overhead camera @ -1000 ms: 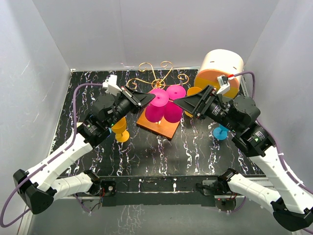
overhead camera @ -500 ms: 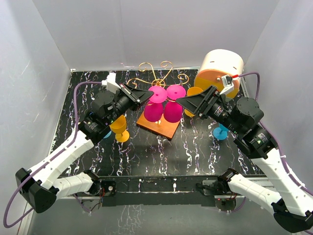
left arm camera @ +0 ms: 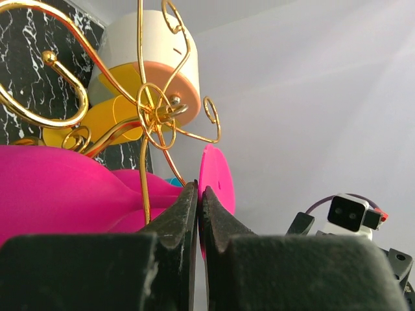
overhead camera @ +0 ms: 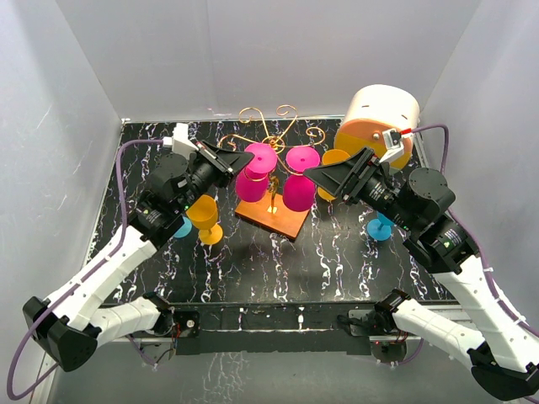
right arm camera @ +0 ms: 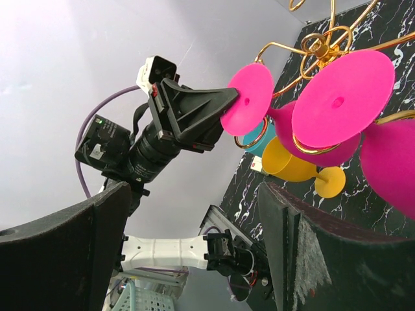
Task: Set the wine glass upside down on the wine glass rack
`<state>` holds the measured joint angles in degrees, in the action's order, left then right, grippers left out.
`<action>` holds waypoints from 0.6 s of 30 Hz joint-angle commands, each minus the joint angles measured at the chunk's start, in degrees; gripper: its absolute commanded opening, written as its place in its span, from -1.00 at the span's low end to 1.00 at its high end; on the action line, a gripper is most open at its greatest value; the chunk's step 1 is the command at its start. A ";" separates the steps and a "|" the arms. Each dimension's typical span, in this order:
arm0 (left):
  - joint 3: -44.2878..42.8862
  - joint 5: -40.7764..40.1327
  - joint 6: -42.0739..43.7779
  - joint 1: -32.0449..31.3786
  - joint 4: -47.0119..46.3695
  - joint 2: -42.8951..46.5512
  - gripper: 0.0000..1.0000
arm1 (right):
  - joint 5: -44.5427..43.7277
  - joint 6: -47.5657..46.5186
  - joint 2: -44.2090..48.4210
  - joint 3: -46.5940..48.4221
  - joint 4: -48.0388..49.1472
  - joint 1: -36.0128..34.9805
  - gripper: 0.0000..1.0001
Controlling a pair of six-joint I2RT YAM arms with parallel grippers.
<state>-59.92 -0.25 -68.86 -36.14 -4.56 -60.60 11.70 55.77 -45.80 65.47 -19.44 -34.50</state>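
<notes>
Plain white walls (overhead camera: 269, 50) enclosed a black, white-veined marble-patterned surface (overhead camera: 269, 261) on three sides, under soft, even light.

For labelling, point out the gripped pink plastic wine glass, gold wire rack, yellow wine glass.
Gripped pink wine glass (overhead camera: 261, 158): top view, foot disc.
Gold wire rack (overhead camera: 286, 223): top view, wooden base.
Yellow wine glass (overhead camera: 203, 210): top view, bowl.

no readable text, labels, brands, numbers or signs on anything in any view
</notes>
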 commanded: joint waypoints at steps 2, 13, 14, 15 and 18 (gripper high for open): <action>-2.97 -1.86 2.43 0.41 0.68 3.45 -1.00 | -0.71 -0.18 0.48 0.80 3.83 -0.30 0.56; -1.49 -2.97 2.82 0.54 3.68 6.78 -1.00 | -0.03 1.17 0.35 0.27 4.72 -0.30 0.55; -1.37 -3.00 2.85 0.54 4.01 7.15 -1.00 | 0.05 1.23 0.28 0.27 4.81 -0.28 0.55; -1.27 -2.88 2.90 0.54 4.21 7.41 -1.00 | 0.15 1.31 0.21 0.27 4.86 -0.29 0.55; -1.25 -2.14 2.90 0.55 4.77 8.33 -1.00 | 0.40 1.63 0.10 0.11 5.02 -0.27 0.54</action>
<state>-60.40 -2.72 -66.67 -35.94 0.03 -54.98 11.90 56.73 -45.84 65.45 -18.87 -34.50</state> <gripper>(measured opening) 0.021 0.775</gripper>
